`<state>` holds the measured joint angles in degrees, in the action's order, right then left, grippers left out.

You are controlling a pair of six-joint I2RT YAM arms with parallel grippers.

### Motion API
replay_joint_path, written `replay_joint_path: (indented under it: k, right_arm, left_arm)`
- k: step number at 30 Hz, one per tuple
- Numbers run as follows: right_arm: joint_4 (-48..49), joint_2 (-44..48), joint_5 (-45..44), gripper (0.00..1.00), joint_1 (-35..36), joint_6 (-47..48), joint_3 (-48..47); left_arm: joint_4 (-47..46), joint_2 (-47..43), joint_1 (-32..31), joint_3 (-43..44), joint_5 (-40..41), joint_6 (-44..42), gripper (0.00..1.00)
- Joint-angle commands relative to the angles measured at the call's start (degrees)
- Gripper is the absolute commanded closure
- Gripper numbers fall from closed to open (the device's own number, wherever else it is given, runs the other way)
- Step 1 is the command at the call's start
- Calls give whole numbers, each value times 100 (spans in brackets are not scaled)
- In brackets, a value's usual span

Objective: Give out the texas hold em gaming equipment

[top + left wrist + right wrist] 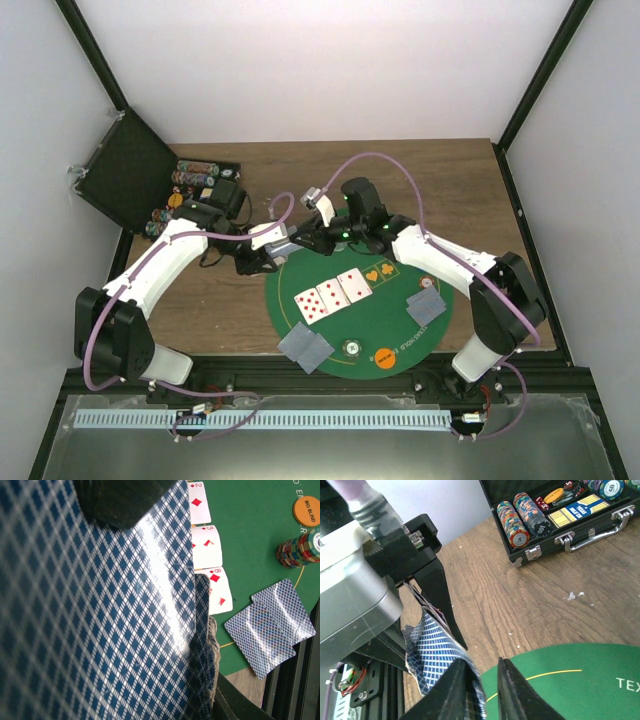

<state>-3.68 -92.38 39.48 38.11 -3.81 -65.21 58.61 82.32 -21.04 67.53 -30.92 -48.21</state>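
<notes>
Cards (100,620) look glossy, the mat (250,540) matt felt, the table (520,600) grained wood.

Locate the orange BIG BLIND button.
Top view: the orange BIG BLIND button lies at the green mat's near edge, just right of the small chip stack, between the left card pair and right card pair.
</notes>
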Motion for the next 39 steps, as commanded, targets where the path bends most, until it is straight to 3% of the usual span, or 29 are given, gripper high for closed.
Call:
replay_joint_path:
  k: [1, 4, 9, 16, 28, 39]
  right_arm:
    - [-108, 127, -390, 82, -58, -78, -229]
    - [-111, 141, -460, 86, -58, -102, -255]
    - [-192, 163, -421, 84, -59, -76, -281]
    - [-408, 278, -428, 99, -58, -32, -319]
    - [-722, 497, -415, 99, -98, -116, -361]
    - [-503, 978, -524, 99, -549, -1105, -134]
  left_arm:
    - [-34, -58, 29, -15, -249, -81, 70]
    - [-35, -56, 34, -44, -243, -92, 70]
    - [-68, -45, 47, -51, -249, -83, 70]
    - [-182, 47, 93, -88, -205, -24, 70]
    - [-370, 91, 390, -133, -212, 52, 70]
    - [-640, 139, 700, -247, -211, 171, 70]
